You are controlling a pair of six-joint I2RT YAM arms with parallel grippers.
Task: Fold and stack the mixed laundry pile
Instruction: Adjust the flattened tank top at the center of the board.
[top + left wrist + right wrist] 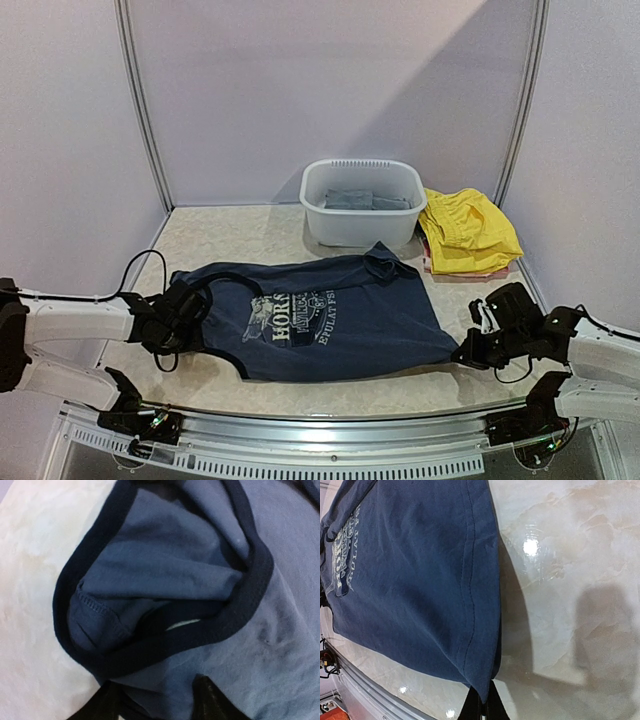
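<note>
Nearest, a ribbed metal rail [320, 425] runs along the table edge just below the navy tank top [380, 320], which lies spread and mostly flat on the glossy, marble-patterned tabletop [270, 235]. Its cracked white print [295, 318] faces up. At the top's lower right hem corner, the right gripper [482, 705] is clenched on the soft jersey and lifts that stitched edge slightly off the surface. At the top's left end, the left gripper [157, 705] is released. Its dark fingers [210, 700] stand apart astride rumpled cloth beside a darker banded armhole [250, 590]. Bare table shows left of and beyond the top. Behind its upper edge stands a white basin [362, 232] holding a folded grey garment [350, 200]. Right of the basin, a folded yellow garment [468, 232] rests on reddish cloth [470, 272].
</note>
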